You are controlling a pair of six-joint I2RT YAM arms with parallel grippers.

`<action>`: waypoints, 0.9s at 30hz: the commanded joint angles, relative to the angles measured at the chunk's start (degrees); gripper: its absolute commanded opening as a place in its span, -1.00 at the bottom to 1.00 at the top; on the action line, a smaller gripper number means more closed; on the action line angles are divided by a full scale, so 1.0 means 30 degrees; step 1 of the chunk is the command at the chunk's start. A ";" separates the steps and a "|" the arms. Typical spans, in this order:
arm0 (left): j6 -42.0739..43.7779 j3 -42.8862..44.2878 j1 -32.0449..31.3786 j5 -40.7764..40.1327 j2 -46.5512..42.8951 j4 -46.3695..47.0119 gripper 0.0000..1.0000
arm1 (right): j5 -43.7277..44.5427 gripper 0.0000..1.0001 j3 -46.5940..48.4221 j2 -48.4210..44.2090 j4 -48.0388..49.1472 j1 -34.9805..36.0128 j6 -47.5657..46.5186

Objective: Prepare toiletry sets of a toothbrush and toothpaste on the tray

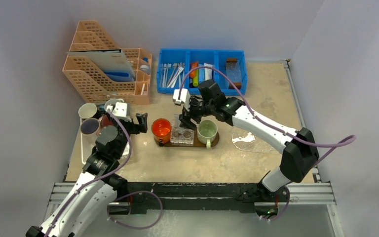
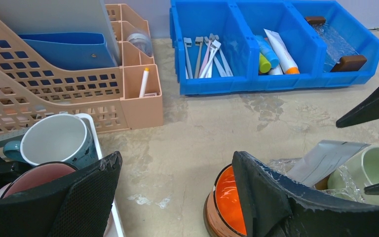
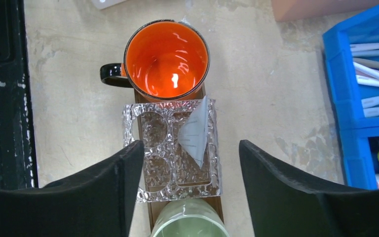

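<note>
Right gripper (image 3: 190, 145): jaws spread wide, nothing held, above clear holder (image 3: 159, 165) on tray (image 1: 177, 145). Pale tube (image 3: 196, 129) stands leaning in holder; orange mug (image 3: 167, 59) at its 9 o'clock. Left gripper (image 2: 175, 163): jaws apart, empty. Toothbrushes (image 2: 205, 54) in blue bin (image 2: 217, 86).

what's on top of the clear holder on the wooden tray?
One pale squeeze tube stands tilted in one cell of the clear holder; no toothbrush visible there. The green mug stands beside the holder.
</note>
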 commanded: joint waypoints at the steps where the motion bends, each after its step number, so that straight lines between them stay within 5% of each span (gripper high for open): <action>1: -0.0150 -0.0151 0.0055 0.0038 -0.0112 0.0636 0.62 | 0.0910 0.51 0.1036 -0.1346 0.0272 0.0046 0.1396; 17: -0.0106 0.0021 0.0075 -0.0064 0.0085 0.0667 0.64 | 0.8648 0.98 0.0833 -0.3658 0.3751 -0.1137 0.7843; 27: -0.0317 0.0466 0.0075 0.0005 0.0889 0.0377 0.73 | 1.3692 0.98 0.4686 -0.0281 -0.1154 -0.2505 1.2920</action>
